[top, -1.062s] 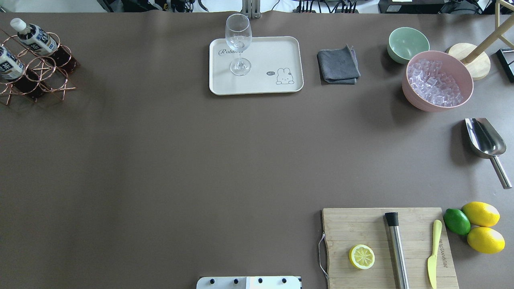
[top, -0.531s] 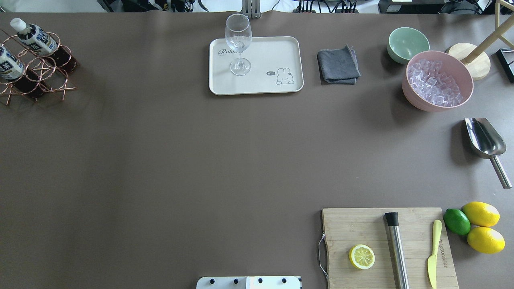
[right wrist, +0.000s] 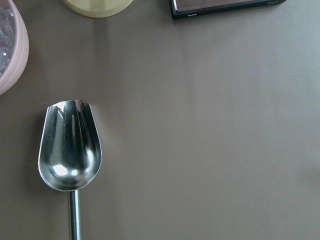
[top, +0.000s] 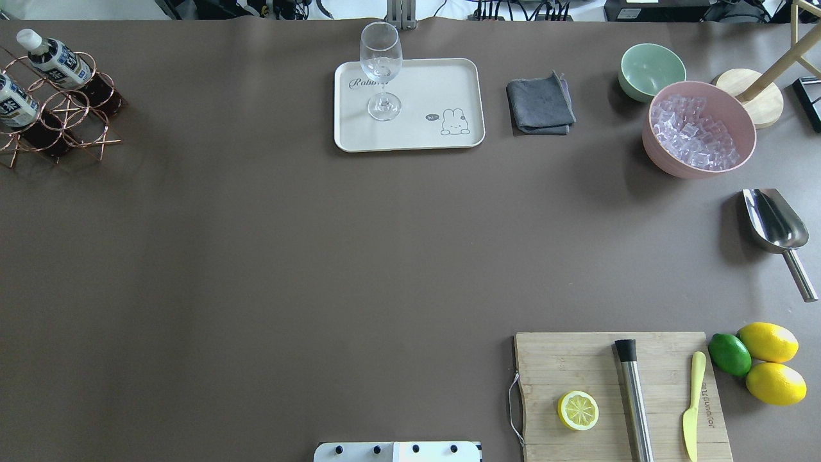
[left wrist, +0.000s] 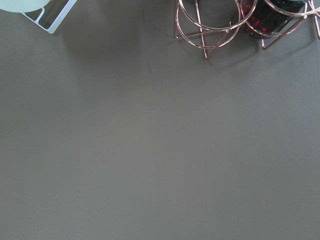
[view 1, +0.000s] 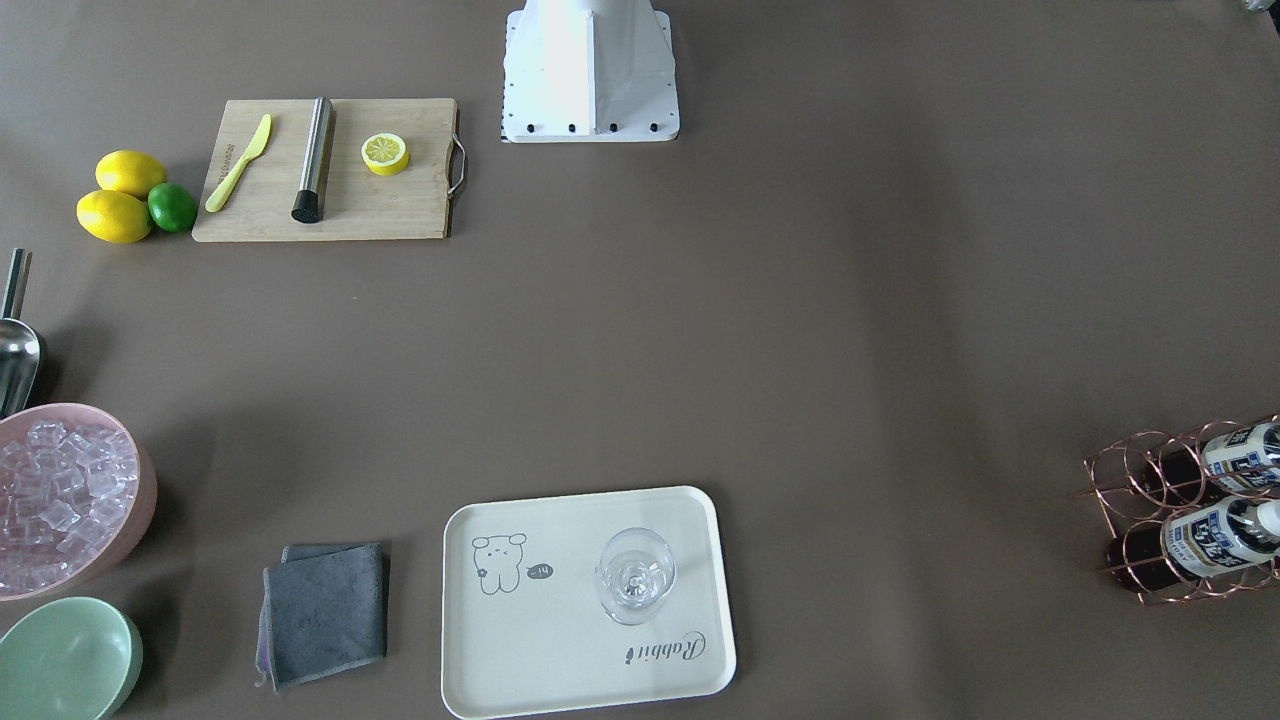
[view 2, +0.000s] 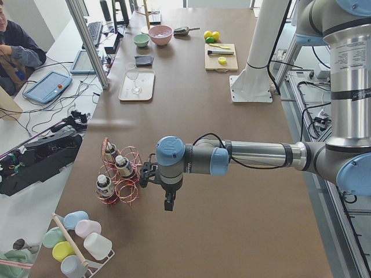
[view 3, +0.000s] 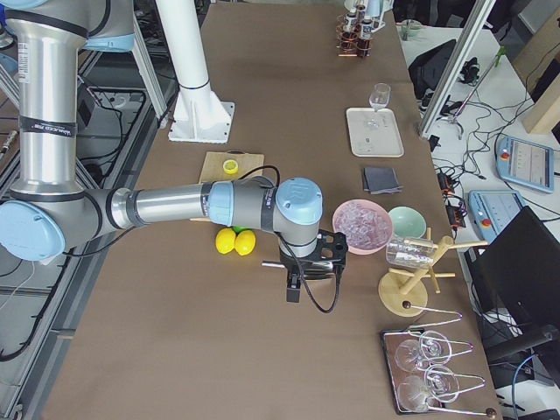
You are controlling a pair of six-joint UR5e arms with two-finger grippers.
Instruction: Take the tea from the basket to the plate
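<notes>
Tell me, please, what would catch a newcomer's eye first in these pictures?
A clear stemmed glass stands on the cream rectangular tray at the far middle of the table. A copper wire rack at the far left corner holds white-capped bottles of dark tea; a pink bowl of ice cubes sits far right.

Basket (top: 62, 110) and one tea (top: 14, 102), apparently partly off-frame.
</notes>
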